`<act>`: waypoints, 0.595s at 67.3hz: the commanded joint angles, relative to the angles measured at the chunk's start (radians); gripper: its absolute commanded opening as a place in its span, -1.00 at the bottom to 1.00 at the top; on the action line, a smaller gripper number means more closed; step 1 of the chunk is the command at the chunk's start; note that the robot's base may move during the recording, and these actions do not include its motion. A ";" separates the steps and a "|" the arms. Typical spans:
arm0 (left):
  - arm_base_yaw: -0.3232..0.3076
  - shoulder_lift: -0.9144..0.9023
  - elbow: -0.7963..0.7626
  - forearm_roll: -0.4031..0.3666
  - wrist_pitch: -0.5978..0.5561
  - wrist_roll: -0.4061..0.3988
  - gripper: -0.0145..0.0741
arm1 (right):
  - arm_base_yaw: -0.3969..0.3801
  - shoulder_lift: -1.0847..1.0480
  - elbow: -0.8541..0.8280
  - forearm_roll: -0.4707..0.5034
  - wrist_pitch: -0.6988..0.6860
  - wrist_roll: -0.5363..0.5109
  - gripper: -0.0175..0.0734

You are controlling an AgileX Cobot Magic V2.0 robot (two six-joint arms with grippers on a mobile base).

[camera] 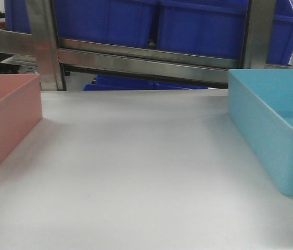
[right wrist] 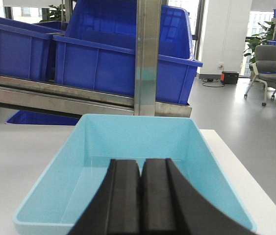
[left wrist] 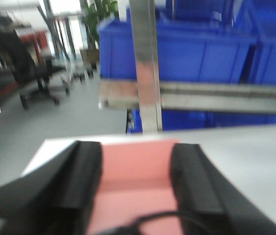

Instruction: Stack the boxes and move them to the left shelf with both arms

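Note:
A salmon pink box [camera: 3,117] rests on the white table at the left edge, and a light sky blue box [camera: 271,130] rests at the right edge, both empty. Neither gripper appears in the front view. In the blurred left wrist view, my left gripper [left wrist: 137,164] is open above the pink box [left wrist: 138,188], with its black fingers [left wrist: 81,181] spread wide and only the box's inside showing between them. My right gripper [right wrist: 141,166] is shut with nothing in it, hanging over the near end of the blue box [right wrist: 93,147]. The left shelf is out of view.
Behind the white table [camera: 136,166] stands a steel rack with a horizontal bar [camera: 141,65] and upright posts [camera: 45,47], loaded with dark blue storage bins [camera: 188,26]. Office chairs [right wrist: 270,68] stand on the floor beyond the table's sides.

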 commanded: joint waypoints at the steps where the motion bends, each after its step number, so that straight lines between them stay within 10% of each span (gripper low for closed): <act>1: -0.002 0.110 -0.107 0.007 0.056 0.003 0.25 | 0.002 -0.005 -0.006 -0.002 -0.095 -0.004 -0.57; 17: 0.032 0.490 -0.444 0.011 0.406 -0.009 0.33 | 0.002 -0.005 -0.006 -0.002 -0.095 -0.004 -0.57; 40: 0.291 0.906 -0.800 0.012 0.639 0.097 0.33 | 0.002 -0.005 -0.006 -0.002 -0.095 -0.004 -0.57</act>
